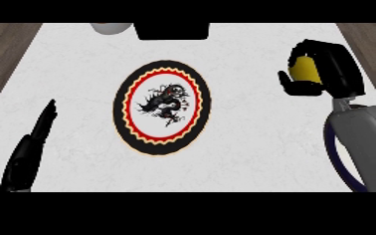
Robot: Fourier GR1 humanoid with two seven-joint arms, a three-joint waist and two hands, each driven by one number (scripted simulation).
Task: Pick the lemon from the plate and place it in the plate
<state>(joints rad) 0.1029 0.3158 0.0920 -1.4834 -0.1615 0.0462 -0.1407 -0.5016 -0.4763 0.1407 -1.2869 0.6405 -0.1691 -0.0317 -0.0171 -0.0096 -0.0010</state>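
A yellow lemon (304, 69) sits inside my right hand (330, 72) at the right of the counter, with the black fingers and thumb curled round it so only part of it shows. An oval plate (162, 107) with a black rim, a red and yellow zigzag ring and a black dragon drawing lies flat in the middle of the counter, well to the left of that hand. Nothing lies on it. My left hand (33, 144) rests at the lower left with straight fingers, holding nothing.
A black object (172, 30) and a grey rounded object (112, 27) stand at the counter's far edge. Wooden floor shows past the counter's left and right edges. The white marble counter (249, 144) spreads around the plate.
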